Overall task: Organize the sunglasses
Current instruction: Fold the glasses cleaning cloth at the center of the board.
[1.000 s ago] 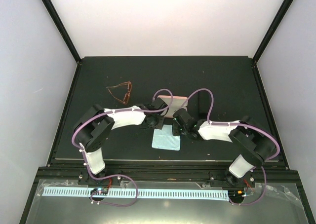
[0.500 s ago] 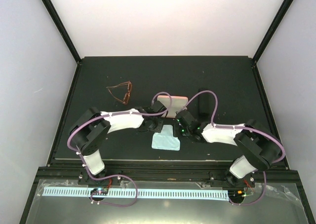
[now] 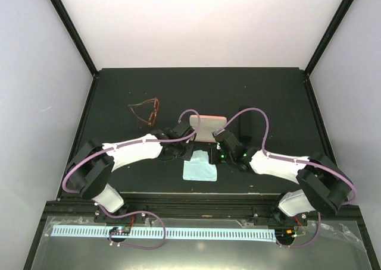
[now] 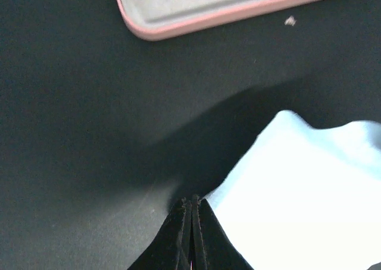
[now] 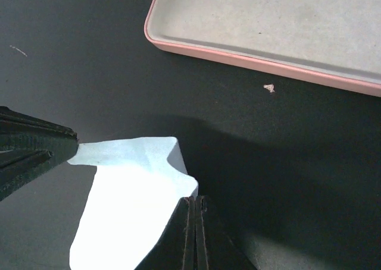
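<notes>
Brownish-amber sunglasses (image 3: pixel 146 111): one pair with a thin frame and tinted lenses. They lie on the black table (image 3: pixel 268 91), left of centre in the upper part of the top view. The arms appear unfolded and spread out to the left of the lenses. Finer detail is too small to read. The pair sits apart from both grippers, with nothing touching it, and does not show in either wrist view.

Pink case (image 3: pixel 208 126): an oblong tray with rounded corners, a pale grey lining and a pink rim. It sits at the centre of the top view, to the right of the sunglasses. The lining visible in both wrist views is bare.

Light blue cloth (image 3: pixel 199 168): it lies just below the case in the top view. Its upper edge is drawn in and raised off the table, casting a shadow.

Left gripper (image 3: pixel 181 151): its jaws are pressed together on the cloth's upper left corner. In the right wrist view that corner tapers into the fingertips at the left edge of the frame.

Right gripper (image 3: pixel 213 156): its jaws are also pressed together, on the cloth's upper right corner. The fabric there stands up in a fold.

Pale speck (image 5: pixel 269 88): a small fleck on the table between the case and the cloth.
</notes>
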You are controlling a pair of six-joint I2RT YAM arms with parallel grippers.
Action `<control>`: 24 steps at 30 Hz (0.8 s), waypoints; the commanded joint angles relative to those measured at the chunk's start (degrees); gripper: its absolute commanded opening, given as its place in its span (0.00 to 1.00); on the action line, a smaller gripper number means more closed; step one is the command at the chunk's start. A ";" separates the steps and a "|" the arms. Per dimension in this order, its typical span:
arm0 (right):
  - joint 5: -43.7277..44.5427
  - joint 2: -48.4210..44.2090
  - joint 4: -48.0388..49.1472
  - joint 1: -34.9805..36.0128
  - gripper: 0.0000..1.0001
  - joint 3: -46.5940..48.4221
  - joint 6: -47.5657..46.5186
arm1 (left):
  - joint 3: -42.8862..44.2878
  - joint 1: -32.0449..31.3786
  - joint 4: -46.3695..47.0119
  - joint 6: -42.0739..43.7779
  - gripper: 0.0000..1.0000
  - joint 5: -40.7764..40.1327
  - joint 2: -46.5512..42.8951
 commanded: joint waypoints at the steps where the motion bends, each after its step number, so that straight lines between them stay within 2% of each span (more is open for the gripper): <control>1: -1.39 -1.89 -1.30 -0.22 0.01 -1.34 -1.24 | -1.54 0.49 -0.10 1.42 0.01 2.07 -2.06; 24: -4.61 -6.30 -6.70 -0.25 0.01 -4.60 -1.52 | -6.83 0.49 -1.16 1.16 0.01 6.57 -6.61</control>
